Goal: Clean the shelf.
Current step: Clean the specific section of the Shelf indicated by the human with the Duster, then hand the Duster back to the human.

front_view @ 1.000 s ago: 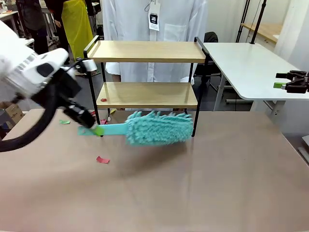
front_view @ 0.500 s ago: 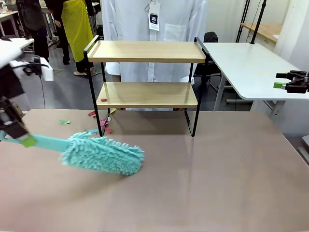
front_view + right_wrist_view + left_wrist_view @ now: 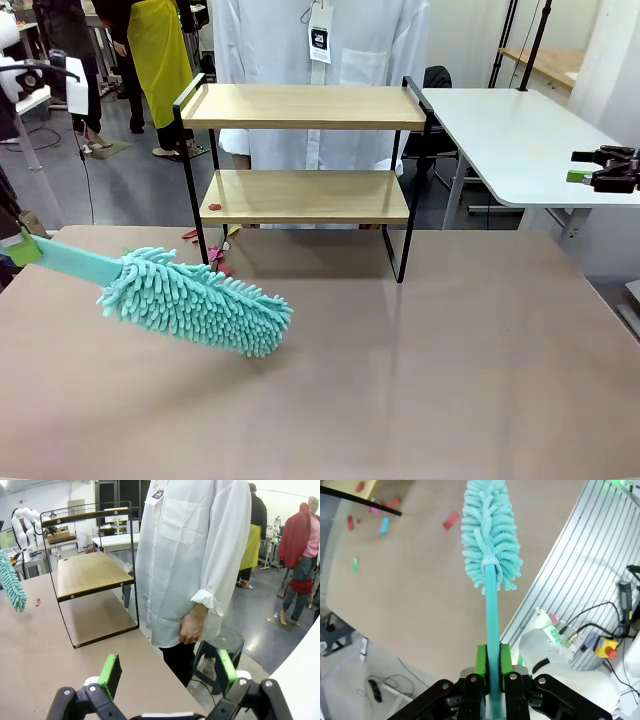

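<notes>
The shelf (image 3: 300, 106) stands at the table's far middle, with a small red scrap (image 3: 214, 207) on its lower board (image 3: 320, 195). At the table's left edge my left gripper (image 3: 18, 248) is shut on the handle of a teal fluffy duster (image 3: 195, 300). The duster's head lies low over the table, left of and in front of the shelf. In the left wrist view the green pads (image 3: 481, 661) clamp the handle, and the duster head (image 3: 490, 535) points away from my left gripper (image 3: 493, 666). My right gripper (image 3: 169, 676) is open and holds nothing; it hangs at the far right (image 3: 605, 170). The shelf (image 3: 90, 572) shows in the right wrist view too.
Coloured paper scraps (image 3: 215, 255) lie on the table by the shelf's left leg, and several more scraps (image 3: 451, 521) show in the left wrist view. A person in a white coat (image 3: 320, 50) stands behind the shelf. A white table (image 3: 520, 140) is at the right.
My left gripper has swept the duster from the shelf's foot leftward across the table. The red scrap that lay in front of the shelf and the green one at the left are now behind the duster in the front view.
</notes>
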`<state>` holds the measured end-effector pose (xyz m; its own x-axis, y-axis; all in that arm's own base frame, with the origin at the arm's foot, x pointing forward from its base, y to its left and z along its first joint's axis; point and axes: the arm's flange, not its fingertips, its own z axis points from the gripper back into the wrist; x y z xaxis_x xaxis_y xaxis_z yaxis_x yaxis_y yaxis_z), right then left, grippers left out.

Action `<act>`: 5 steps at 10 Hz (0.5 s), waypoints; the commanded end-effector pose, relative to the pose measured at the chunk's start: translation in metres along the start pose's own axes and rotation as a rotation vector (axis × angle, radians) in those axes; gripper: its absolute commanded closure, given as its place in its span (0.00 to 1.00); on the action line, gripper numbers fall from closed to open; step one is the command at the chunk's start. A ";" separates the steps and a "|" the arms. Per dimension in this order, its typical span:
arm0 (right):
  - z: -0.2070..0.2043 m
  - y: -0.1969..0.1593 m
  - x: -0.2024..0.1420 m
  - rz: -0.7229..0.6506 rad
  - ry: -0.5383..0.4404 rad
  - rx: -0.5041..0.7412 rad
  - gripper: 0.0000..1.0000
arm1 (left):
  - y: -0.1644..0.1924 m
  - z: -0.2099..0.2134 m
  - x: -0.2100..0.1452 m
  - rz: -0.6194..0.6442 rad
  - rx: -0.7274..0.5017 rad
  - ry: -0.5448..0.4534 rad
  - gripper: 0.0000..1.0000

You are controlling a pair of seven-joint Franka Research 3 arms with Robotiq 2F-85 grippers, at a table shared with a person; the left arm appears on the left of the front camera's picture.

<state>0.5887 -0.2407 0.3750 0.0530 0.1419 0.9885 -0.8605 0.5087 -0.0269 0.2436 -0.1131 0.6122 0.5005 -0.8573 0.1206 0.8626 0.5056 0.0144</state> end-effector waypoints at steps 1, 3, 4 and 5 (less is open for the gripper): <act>-0.002 0.000 0.004 0.007 0.002 -0.003 0.00 | -0.001 -0.010 -0.007 0.014 0.005 -0.005 0.87; -0.002 0.000 0.004 0.007 0.002 -0.003 0.00 | -0.001 -0.010 -0.007 0.014 0.005 -0.005 0.87; -0.002 0.000 0.004 0.007 0.002 -0.003 0.00 | -0.001 -0.010 -0.007 0.014 0.005 -0.005 0.87; -0.002 0.000 0.004 0.007 0.002 -0.003 0.00 | -0.001 -0.010 -0.007 0.014 0.005 -0.005 0.87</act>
<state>0.5887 -0.2407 0.3750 0.0530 0.1419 0.9885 -0.8605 0.5088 -0.0269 0.2406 -0.1106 0.6022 0.5062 -0.8553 0.1108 0.8602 0.5100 0.0068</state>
